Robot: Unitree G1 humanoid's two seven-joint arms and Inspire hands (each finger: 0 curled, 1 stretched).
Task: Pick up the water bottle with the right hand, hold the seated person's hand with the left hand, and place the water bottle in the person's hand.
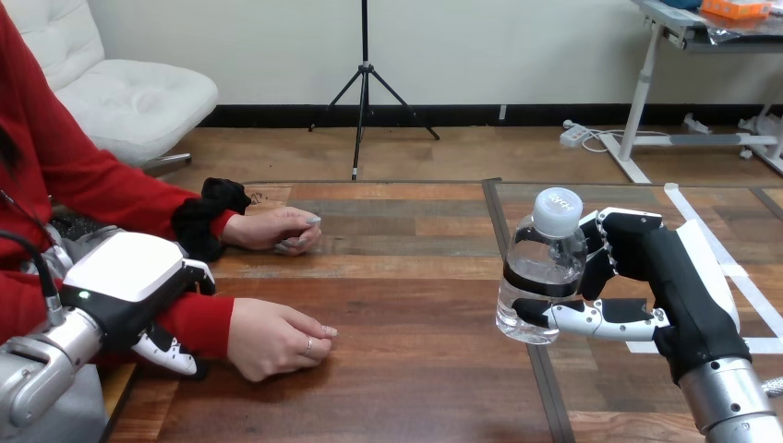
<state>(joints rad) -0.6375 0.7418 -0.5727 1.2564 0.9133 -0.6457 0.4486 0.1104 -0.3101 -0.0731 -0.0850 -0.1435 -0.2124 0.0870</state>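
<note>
Right robot hand [637, 277] is clamped round the water bottle [543, 268], upright at the worktop's [415, 369] right. Left robot hand [129, 272] rests on the sleeve behind the person's nearer hand [272, 337]; can't tell if it's gripping. Next up, probably: turn that palm up.

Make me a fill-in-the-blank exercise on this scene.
1. The right hand curls its fingers round the upright ____.
2. The left hand lies over the person's ____ sleeve.
3. The cap on top is ____.
Missing words: water bottle; red; white.
</note>
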